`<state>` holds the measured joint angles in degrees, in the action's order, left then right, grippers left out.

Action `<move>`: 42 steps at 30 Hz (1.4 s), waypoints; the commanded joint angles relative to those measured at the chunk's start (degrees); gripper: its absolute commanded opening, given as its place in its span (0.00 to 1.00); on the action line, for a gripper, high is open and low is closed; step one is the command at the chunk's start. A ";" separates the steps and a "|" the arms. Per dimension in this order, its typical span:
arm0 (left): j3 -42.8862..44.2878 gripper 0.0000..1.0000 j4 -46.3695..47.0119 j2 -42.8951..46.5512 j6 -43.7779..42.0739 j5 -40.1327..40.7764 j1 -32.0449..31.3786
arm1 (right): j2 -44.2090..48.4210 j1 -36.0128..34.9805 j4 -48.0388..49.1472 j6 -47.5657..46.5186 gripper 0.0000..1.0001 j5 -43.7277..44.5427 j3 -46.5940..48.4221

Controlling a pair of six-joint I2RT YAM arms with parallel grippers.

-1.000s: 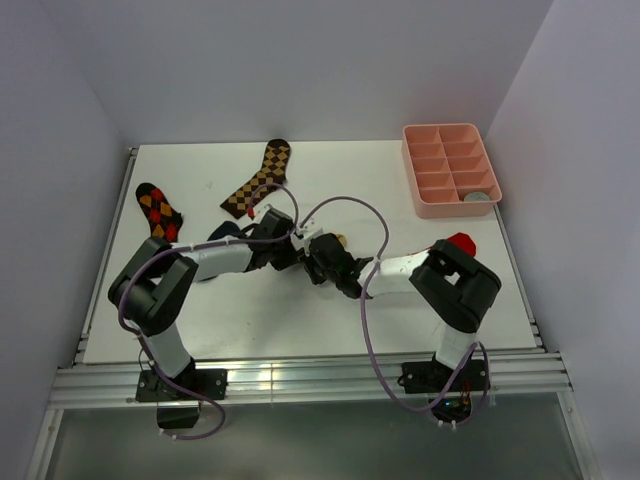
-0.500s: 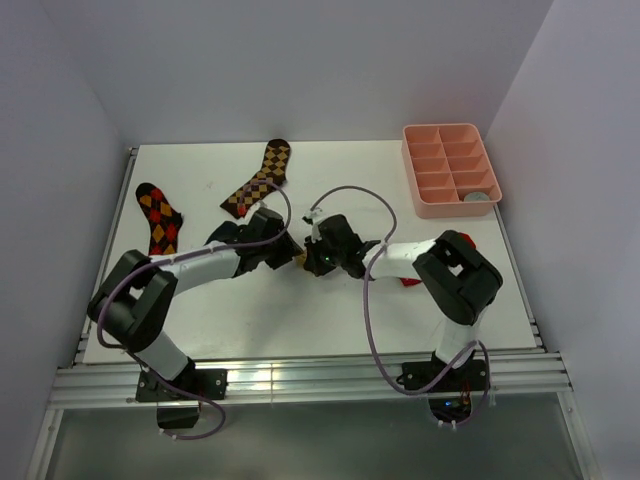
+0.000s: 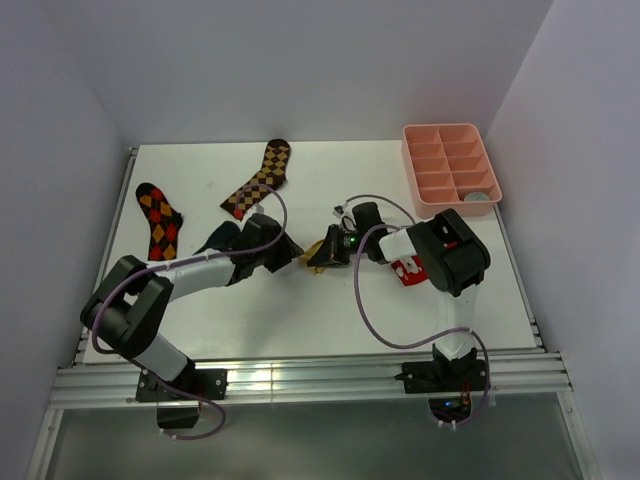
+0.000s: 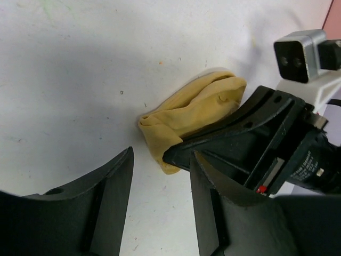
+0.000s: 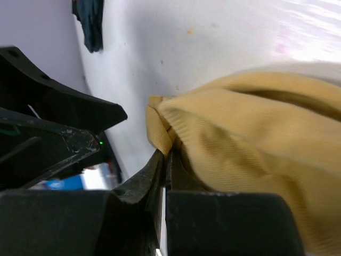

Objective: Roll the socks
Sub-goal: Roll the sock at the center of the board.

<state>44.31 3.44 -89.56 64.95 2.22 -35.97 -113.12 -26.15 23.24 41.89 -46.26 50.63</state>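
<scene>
**Right pincer clenched on the mustard sock, left pincer released**

The flat white table [image 3: 300, 310] carries everything. The pink plastic tray with compartments [image 3: 440, 209] stands well apart from both pincers, at the table's far right corner. A long brown checkered sock [image 3: 258, 180] lies beyond the left pincer, toward the back wall. A long black sock with red and orange diamonds [image 3: 160, 218] lies farther out on that pincer's left. A red sock with white trim [image 3: 408, 268] lies behind the right pincer, partly under that arm.

The short mustard yellow ankle sock [image 4: 192, 109] sits bunched on the table near the middle, between the two pincers. The right pincer [image 5: 166, 160] is clenched on it, its jaws pressed together over a fold at the sock's edge. The left pincer [image 4: 161, 160] faces it from the other side with jaws parted. It grips nothing, and its fingertips stand just beside the sock's near end.

A small dark navy sock [image 5: 90, 18] lies crumpled behind the left pincer, close beside that arm.
</scene>
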 commanded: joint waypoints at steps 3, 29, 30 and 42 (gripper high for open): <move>1.12 0.51 4.47 -2.28 0.80 -1.69 -0.59 | -1.75 1.89 3.48 7.77 0.01 -5.07 0.08; 6.57 0.00 3.16 -13.27 -0.26 -0.90 -1.83 | 5.78 1.37 -8.99 -6.18 0.18 6.26 -0.27; 7.01 0.00 2.19 -13.10 -0.52 -0.64 -2.00 | 7.37 0.58 -10.05 -7.95 0.22 7.75 -0.36; 10.79 0.00 -6.78 -9.93 -4.21 1.91 -2.18 | 26.63 -13.48 -12.36 -30.28 0.42 39.31 -6.33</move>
<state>52.99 0.80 -102.02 62.92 2.46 -37.87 -89.17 -37.19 9.26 19.46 -17.32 46.65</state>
